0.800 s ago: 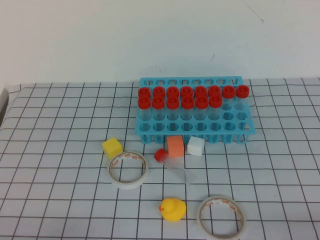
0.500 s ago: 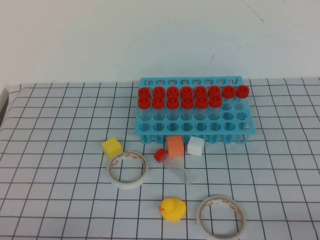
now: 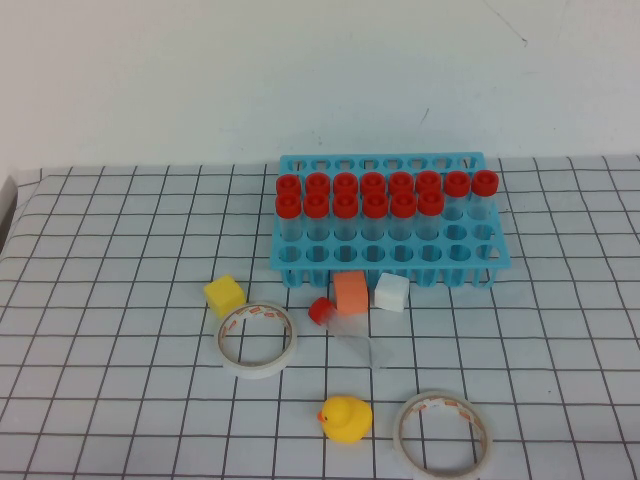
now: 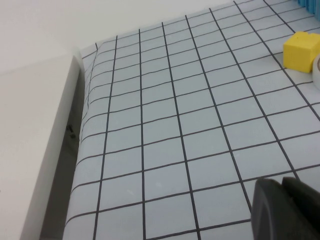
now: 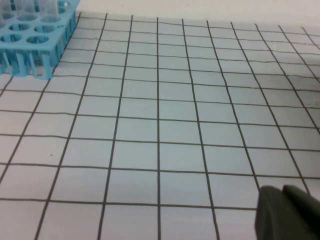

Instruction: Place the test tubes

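**No Movement: Loose Tube Awaits Pickup**

Nothing has shifted in the last second, so placement has not begun. The left gripper [image 4: 282,200] and right gripper [image 5: 285,205] hover low over the surface [image 3: 100,300] at either side, jaws closed and empty. One test tube [image 3: 350,325] lies before the rack [image 3: 300,275], which holds fourteen capped tubes [image 3: 345,205] in its two middle rows.

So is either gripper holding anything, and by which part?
Nothing. Left gripper, over the table's left, and right gripper, right of the rack, are both shut, empty.

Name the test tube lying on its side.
The red-capped tube by the orange cube; the others stand upright in the rack. Left end effector hovers shut far left, right end effector far right.
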Robot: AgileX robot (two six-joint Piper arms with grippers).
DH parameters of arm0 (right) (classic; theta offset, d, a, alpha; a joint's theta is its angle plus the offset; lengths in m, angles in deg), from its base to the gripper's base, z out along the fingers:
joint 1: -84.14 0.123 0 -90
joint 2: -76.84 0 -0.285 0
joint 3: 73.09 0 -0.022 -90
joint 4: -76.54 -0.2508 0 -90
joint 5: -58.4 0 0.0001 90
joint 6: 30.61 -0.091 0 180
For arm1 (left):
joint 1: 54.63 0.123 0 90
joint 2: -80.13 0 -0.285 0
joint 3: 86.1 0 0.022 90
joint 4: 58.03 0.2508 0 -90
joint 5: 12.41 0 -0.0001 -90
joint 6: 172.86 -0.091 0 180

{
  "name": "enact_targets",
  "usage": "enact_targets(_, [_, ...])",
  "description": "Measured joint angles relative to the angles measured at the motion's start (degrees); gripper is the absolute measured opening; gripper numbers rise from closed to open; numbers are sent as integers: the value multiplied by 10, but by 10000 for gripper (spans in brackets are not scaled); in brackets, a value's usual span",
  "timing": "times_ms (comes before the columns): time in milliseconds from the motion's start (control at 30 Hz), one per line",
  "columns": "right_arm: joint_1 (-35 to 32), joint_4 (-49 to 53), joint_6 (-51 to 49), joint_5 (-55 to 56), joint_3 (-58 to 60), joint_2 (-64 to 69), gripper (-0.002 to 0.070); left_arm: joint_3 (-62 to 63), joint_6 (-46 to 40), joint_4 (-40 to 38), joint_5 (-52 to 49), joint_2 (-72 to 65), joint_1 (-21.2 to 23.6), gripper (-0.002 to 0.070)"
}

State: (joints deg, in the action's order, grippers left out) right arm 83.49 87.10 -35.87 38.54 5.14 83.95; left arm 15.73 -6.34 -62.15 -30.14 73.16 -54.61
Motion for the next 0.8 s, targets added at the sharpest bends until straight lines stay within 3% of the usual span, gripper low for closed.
enact_targets(333, [0,-7,-17,2,0,0,-1,0,3,-46,14,0,0,-1])
enact_targets(433, [0,-51,-36,8,0,0,-1,-1,37,-143,33,0,0,-1])
enact_targets(600, [0,-258,-91,33,5,0,-1,-1,128,-427,82,0,0,-1])
enact_targets(700, [0,-422,-123,45,5,0,-1,-1,141,-523,99,0,0,-1])
enact_targets(800, [0,-499,-132,52,5,0,-1,-1,142,-554,120,0,0,-1])
